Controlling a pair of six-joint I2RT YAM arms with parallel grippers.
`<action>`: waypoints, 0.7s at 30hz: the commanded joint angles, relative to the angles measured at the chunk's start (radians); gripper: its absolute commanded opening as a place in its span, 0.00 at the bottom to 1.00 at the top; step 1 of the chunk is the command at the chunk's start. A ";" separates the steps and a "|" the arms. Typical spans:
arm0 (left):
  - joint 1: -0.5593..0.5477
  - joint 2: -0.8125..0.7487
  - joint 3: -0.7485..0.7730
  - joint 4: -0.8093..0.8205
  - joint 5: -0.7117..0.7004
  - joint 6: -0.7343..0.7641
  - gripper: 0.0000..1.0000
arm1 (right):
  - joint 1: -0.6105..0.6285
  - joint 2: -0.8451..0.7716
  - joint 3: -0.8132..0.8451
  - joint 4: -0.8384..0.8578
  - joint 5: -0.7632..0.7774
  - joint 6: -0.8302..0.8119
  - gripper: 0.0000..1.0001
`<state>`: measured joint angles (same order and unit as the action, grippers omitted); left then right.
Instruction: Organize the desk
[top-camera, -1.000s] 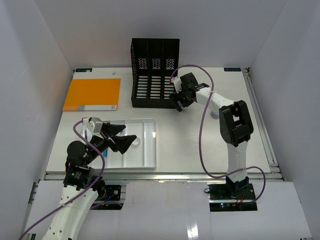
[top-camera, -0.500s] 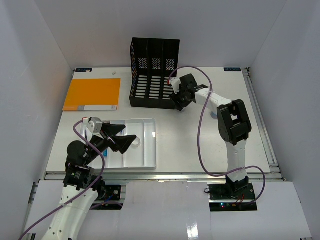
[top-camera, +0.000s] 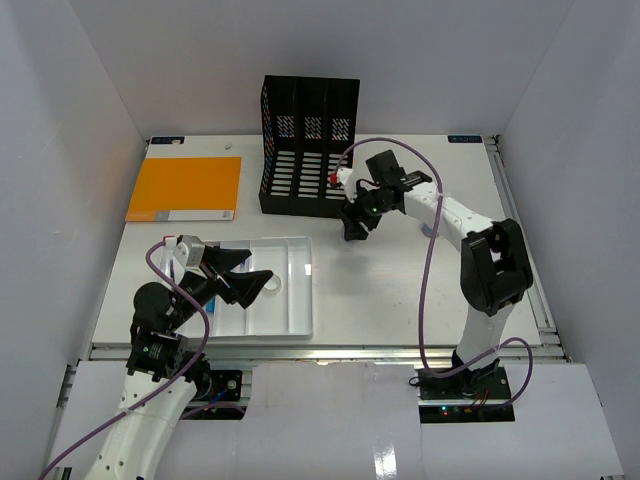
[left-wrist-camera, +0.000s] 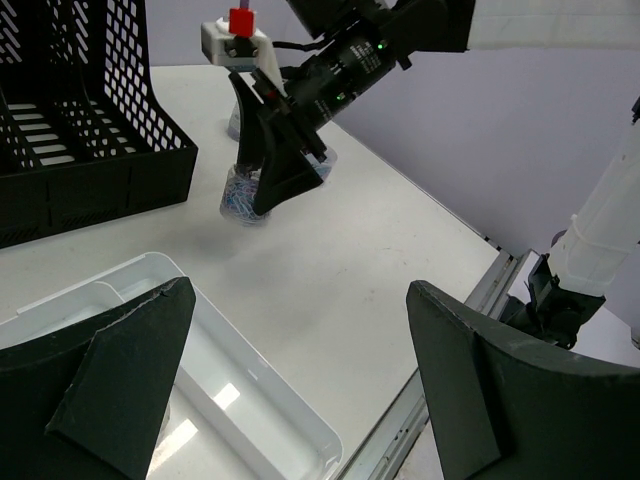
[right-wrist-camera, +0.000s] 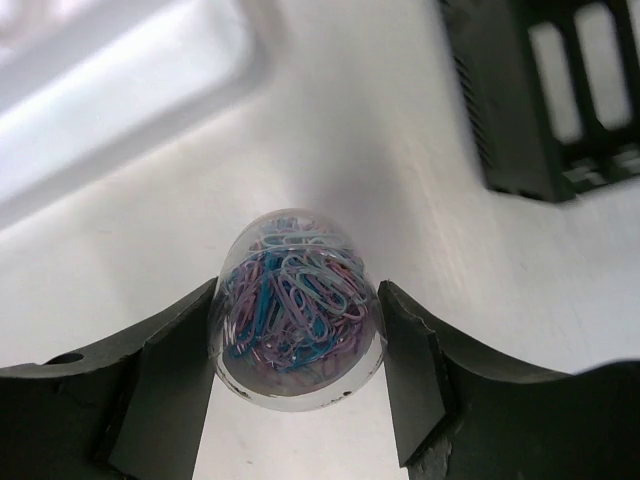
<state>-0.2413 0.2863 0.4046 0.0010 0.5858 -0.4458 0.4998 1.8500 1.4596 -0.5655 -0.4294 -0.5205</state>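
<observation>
On the white desk (top-camera: 380, 290) my right gripper (top-camera: 353, 226) is shut on a small clear tub of coloured paper clips (right-wrist-camera: 297, 305), one finger pressed on each side. In the left wrist view the tub (left-wrist-camera: 243, 200) sits low over the desk, just to the right of the black file holder (left-wrist-camera: 90, 170). Whether it touches the surface I cannot tell. My left gripper (top-camera: 256, 271) hangs open over the white compartmented tray (top-camera: 297, 320), with nothing between its fingers (left-wrist-camera: 130, 370).
The black three-slot file holder (top-camera: 308, 150) stands at the back middle. An orange folder (top-camera: 186, 186) lies flat at the back left. Metal rails run along the desk's near and right edges, and white walls close in three sides.
The right gripper's jaws have narrowed onto the paper-clip tub. The right arm has swung its gripper from beside the file holder toward the near side. The left arm has not moved.
</observation>
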 joint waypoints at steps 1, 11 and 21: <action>0.002 -0.007 0.010 0.008 -0.003 0.009 0.98 | 0.107 -0.040 0.075 -0.091 -0.282 -0.025 0.09; 0.003 -0.019 0.011 0.005 -0.011 0.010 0.98 | 0.238 0.184 0.259 -0.114 -0.273 0.045 0.10; 0.002 -0.015 0.011 0.007 -0.004 0.012 0.98 | 0.257 0.271 0.310 -0.112 -0.187 0.051 0.10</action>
<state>-0.2413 0.2760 0.4046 0.0008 0.5838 -0.4451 0.7519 2.1129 1.7040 -0.6605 -0.6614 -0.4778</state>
